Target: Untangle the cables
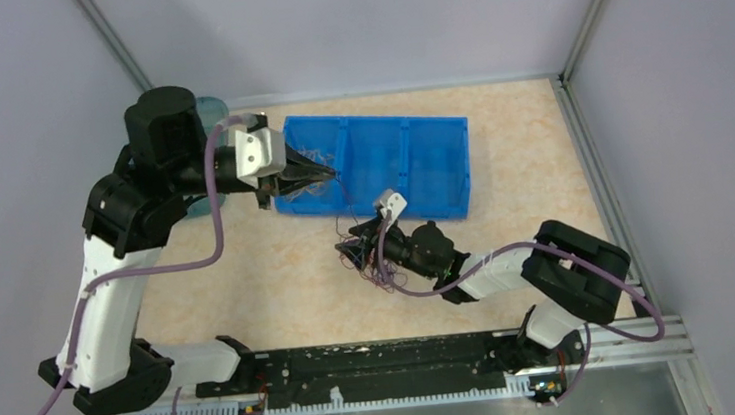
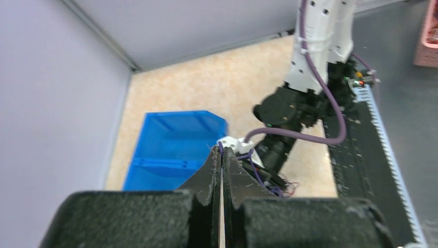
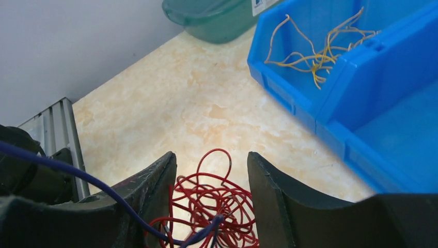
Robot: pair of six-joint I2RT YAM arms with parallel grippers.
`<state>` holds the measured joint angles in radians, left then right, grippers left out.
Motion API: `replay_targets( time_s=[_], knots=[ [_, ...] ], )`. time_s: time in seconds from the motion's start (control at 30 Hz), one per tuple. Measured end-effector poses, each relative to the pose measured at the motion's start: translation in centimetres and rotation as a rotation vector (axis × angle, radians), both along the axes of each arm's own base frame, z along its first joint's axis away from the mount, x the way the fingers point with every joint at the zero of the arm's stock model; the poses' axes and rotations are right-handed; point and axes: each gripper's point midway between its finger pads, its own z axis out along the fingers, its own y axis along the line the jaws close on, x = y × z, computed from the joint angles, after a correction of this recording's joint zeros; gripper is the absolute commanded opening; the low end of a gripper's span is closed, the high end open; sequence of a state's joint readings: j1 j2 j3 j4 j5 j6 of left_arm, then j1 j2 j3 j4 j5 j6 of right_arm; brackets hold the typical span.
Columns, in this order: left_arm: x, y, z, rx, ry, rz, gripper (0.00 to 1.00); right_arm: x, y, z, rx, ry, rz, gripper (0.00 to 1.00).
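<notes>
Partway there, I'd say: some yellow wires already sit in an end compartment of the blue bin, but a red tangle is left on the table. The right gripper is about half open, straddling that tangle and gripping nothing. The left gripper is closed above the bin and looks to be pinching a purple wire that runs down to the tangle.

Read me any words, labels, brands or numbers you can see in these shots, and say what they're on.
Nothing can be read clearly.
White sticker on the green tub: dark print, cut off at the frame edge and too small to read.
Blue bin: no lettering visible.
</notes>
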<state>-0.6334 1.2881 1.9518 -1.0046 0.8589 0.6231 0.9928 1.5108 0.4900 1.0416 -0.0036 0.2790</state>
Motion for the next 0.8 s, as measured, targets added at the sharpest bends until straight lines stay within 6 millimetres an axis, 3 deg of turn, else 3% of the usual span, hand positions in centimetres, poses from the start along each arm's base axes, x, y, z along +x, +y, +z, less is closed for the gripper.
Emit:
replay_targets(
  time_s=[0.23, 0.57, 0.7, 0.8],
  knots=[
    [0.7, 0.9, 6.9, -0.208, -0.235, 0.104, 0.01, -0.1, -0.7, -1.2, 0.024, 0.042, -0.029, 0.53],
    [0.6, 4.0, 17.1, -0.466, -0.575, 0.255, 0.00, -0.1, -0.7, -1.8, 0.038, 0.075, -0.036, 0.53],
    [0.1, 4.9, 19.4, -0.511, -0.655, 0.279, 0.00, -0.1, -0.7, -1.9, 0.040, 0.080, -0.037, 0.54],
    [0.1, 5.0, 19.6, -0.515, -0.676, 0.285, 0.00, 0.0, -0.8, -1.9, 0.035, 0.082, -0.044, 0.58]
  ],
)
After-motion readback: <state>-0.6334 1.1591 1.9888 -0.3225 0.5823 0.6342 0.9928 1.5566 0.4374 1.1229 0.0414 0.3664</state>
